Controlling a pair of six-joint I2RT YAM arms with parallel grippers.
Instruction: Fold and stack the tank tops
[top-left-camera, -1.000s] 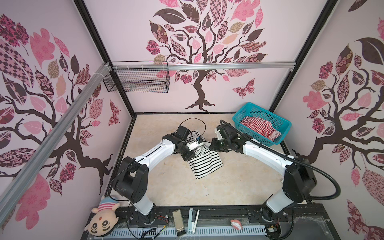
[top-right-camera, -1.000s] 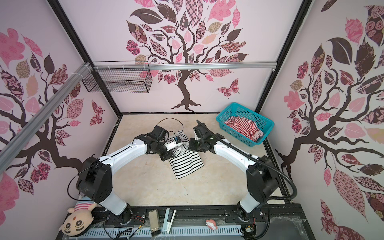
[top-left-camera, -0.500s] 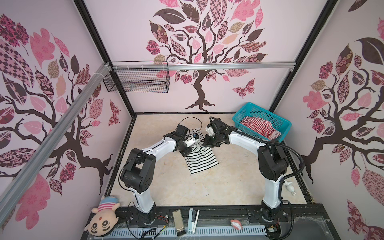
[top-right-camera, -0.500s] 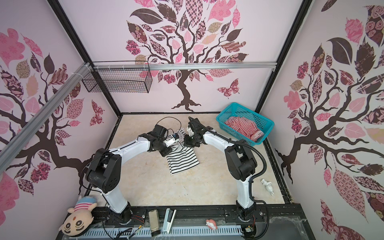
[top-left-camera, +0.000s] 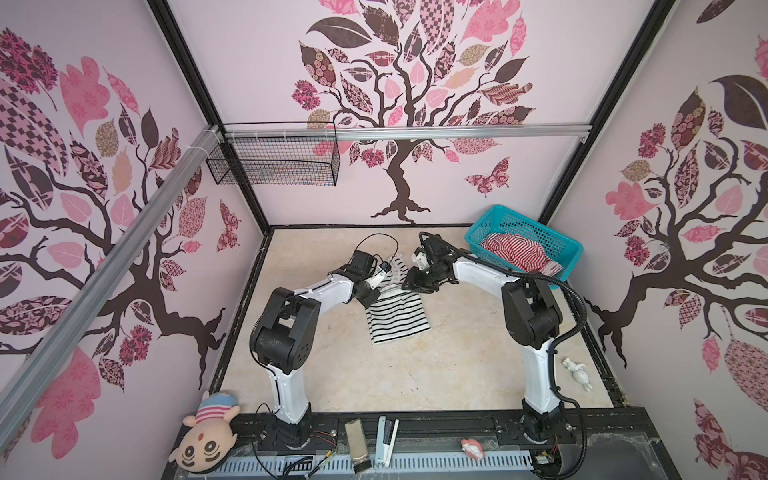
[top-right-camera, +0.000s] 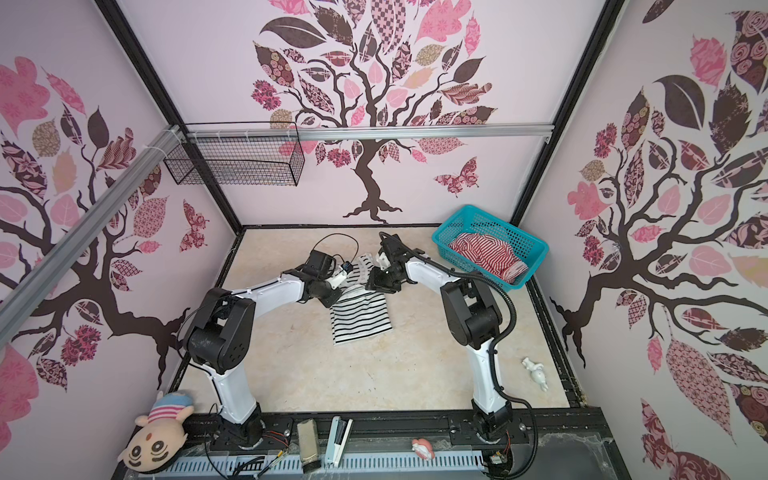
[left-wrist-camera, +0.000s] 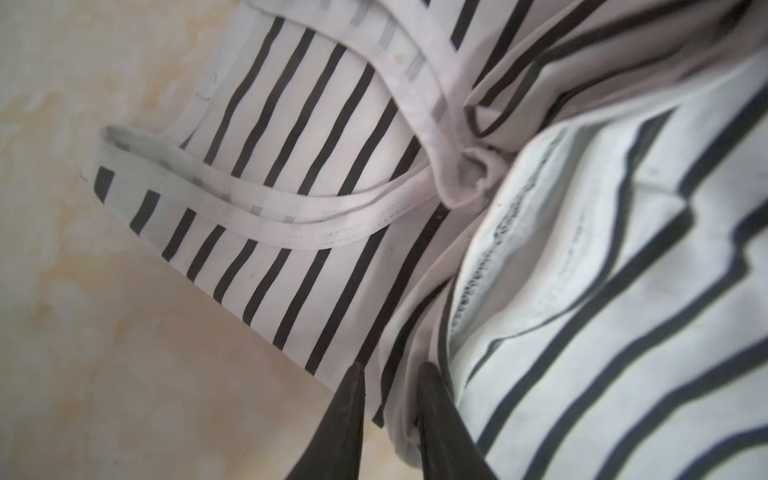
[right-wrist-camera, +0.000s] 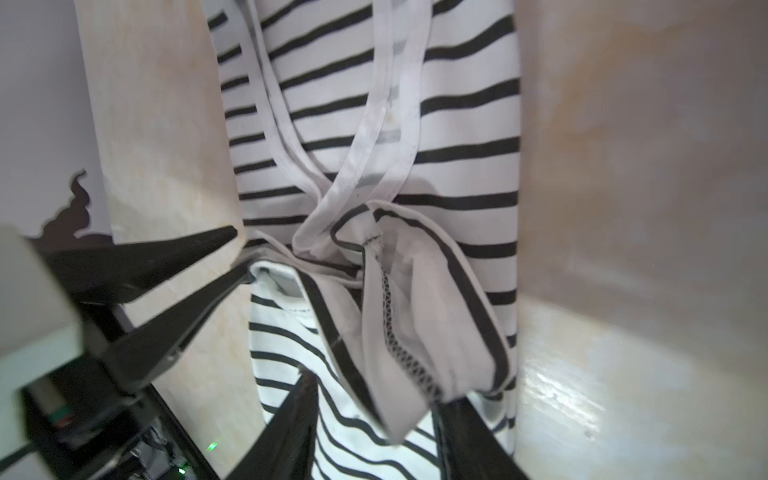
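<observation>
The table (top-left-camera: 332, 374) was a beige, marbled slab boxed in by pale pink walls patterned with a dark tree and pink leaves. A black wire basket (top-left-camera: 274, 166) hung from the rail at the back left. A teal basket (top-left-camera: 528, 226) sat in the back right corner with the red-and-white tank top (top-left-camera: 515, 253) heaped inside it. A plush doll (top-left-camera: 205, 436) lay off the front left corner, and a small white figurine (top-left-camera: 577, 374) lay near the table's right edge. The black-and-white tank top (top-left-camera: 397, 320) lay mid-table, folded over on itself, its hem brought up onto the strap end. Compared with a second before, both arms had reared up so their elbows stood high, the figurine that the right arm had hidden was in sight, and the hands sat a little closer together. The left hand (left-wrist-camera: 392, 372) reached in low from the left, its fingers (right-wrist-camera: 199, 245) slightly parted at the cloth's edge, released. The right hand (right-wrist-camera: 378, 399) came in from the right, tipped downward. Its fingers were spread wide astride a loose fold of hem, pinching nothing.
</observation>
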